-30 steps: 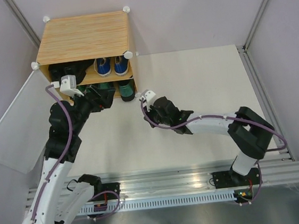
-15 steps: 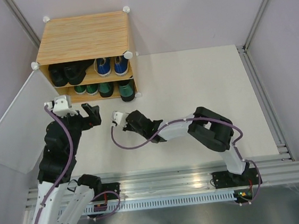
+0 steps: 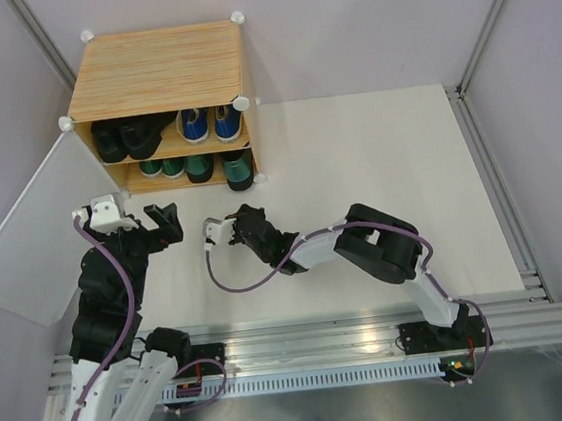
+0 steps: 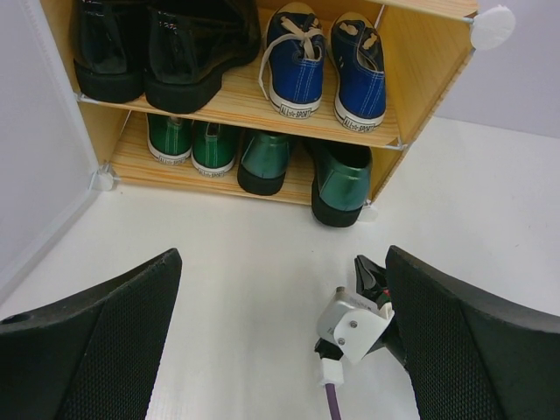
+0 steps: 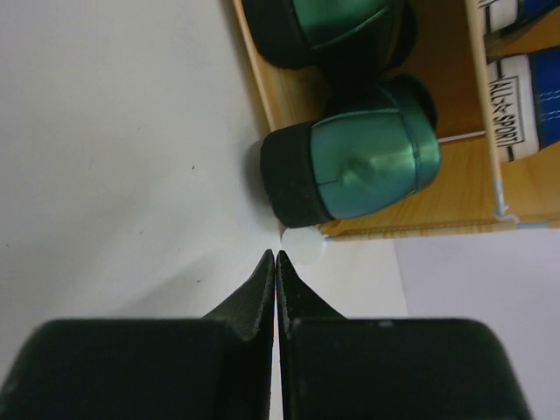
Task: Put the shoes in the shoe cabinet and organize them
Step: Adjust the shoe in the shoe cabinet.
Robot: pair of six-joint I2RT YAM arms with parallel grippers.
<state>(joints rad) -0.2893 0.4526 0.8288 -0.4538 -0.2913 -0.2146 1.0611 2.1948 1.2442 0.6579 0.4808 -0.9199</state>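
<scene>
One glossy dark-green loafer (image 5: 350, 171) overhangs light wood-grain cabinet (image 5: 455, 184) just ahead of pressed-together right pincer (image 5: 276, 255); left pincer (image 4: 282, 262) spread. Looks like tidying step; next: nudge it in.

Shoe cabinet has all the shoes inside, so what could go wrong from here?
The rightmost dark-green loafer pokes out past the front of the shoe cabinet, so the open door might jam on it when swung shut. The right gripper sits close to the left gripper, so they might bump.
</scene>
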